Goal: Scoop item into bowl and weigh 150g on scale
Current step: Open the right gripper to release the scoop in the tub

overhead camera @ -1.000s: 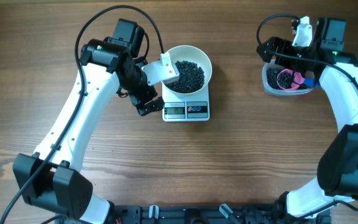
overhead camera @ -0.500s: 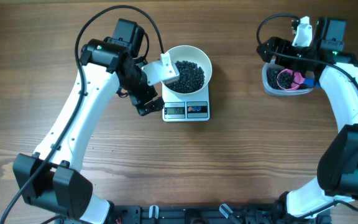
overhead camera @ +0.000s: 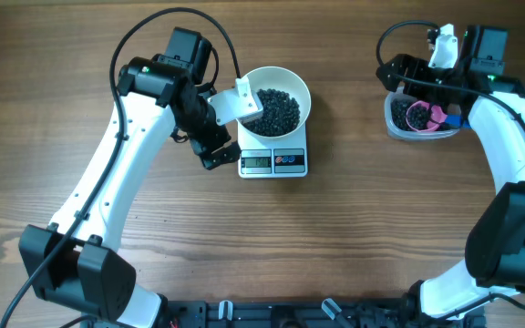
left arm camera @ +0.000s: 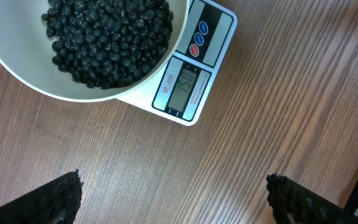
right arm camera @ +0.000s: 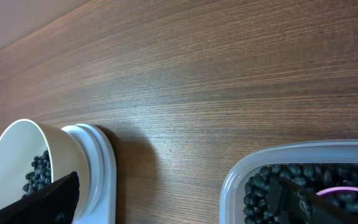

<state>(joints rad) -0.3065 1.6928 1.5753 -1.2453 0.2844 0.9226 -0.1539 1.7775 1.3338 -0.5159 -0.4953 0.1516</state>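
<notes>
Both pincers stood wide apart and empty: left gripper (left arm camera: 176, 199) near the scale (overhead camera: 274, 161), right gripper (right arm camera: 173, 199) over the tub (overhead camera: 395, 123). Beans (overhead camera: 276, 109) sat heaped in the bowl (overhead camera: 292, 84) on the scale. I judged the display on target, so: touch nothing, let the reading settle.

bowl (right arm camera: 14, 163) on scale (right arm camera: 102, 167), beans (right arm camera: 258, 188) in tub (right arm camera: 272, 157)

black beans (overhead camera: 277, 110), white bowl (overhead camera: 301, 93), white scale (overhead camera: 292, 170)
</notes>
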